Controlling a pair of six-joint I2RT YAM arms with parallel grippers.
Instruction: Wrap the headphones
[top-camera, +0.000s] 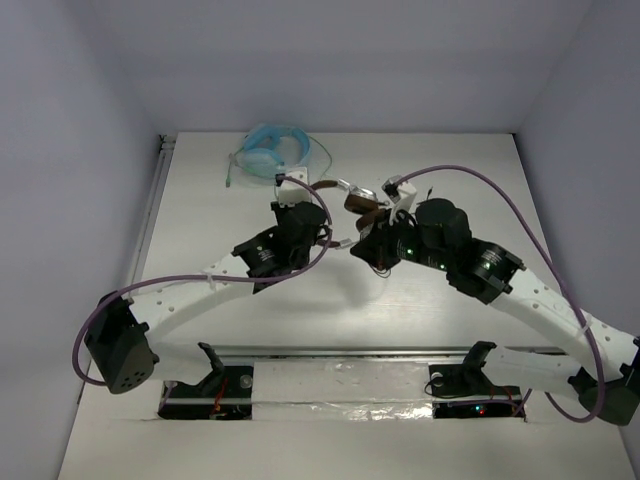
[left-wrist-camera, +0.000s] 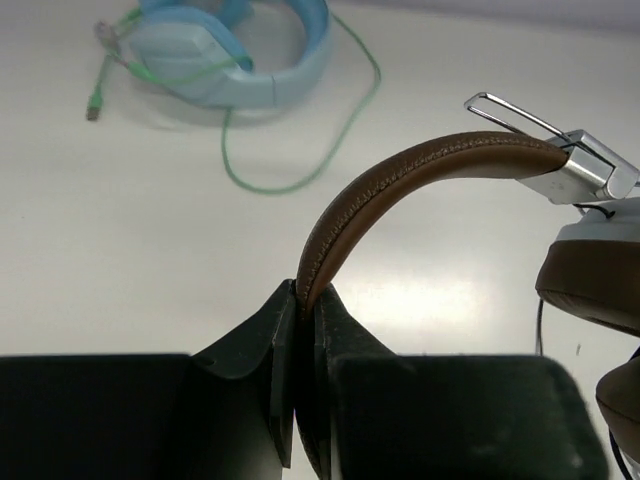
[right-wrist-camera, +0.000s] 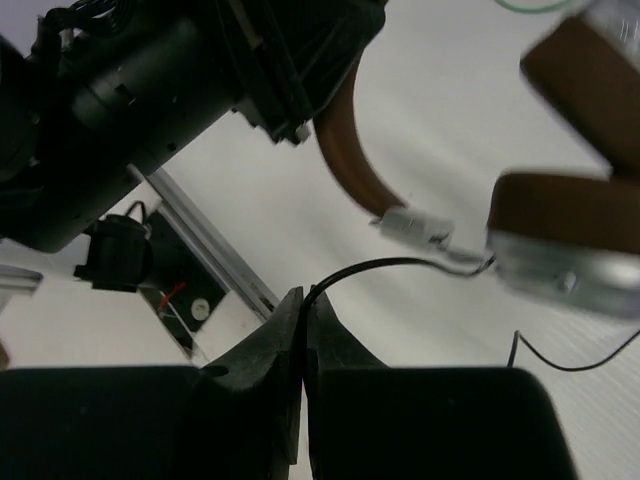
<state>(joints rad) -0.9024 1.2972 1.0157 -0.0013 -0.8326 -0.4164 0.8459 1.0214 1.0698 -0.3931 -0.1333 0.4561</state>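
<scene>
The brown headphones (top-camera: 358, 200) hang above the table's middle between my two grippers. My left gripper (left-wrist-camera: 306, 297) is shut on the brown headband (left-wrist-camera: 400, 180), which arcs up to the right to a silver yoke and a brown ear pad (left-wrist-camera: 590, 280). My right gripper (right-wrist-camera: 307, 297) is shut on the thin dark cable (right-wrist-camera: 390, 265), which runs to the silver earcup (right-wrist-camera: 565, 270) with its brown pad. The headband also shows in the right wrist view (right-wrist-camera: 345, 150), held by the left gripper there. More cable trails at the lower right (right-wrist-camera: 575, 360).
Light blue headphones (top-camera: 272, 150) with a green cable (left-wrist-camera: 300, 170) lie at the back of the table (top-camera: 330, 310), left of centre. A metal rail (top-camera: 340, 352) and the arm bases run along the near edge. White walls enclose the table.
</scene>
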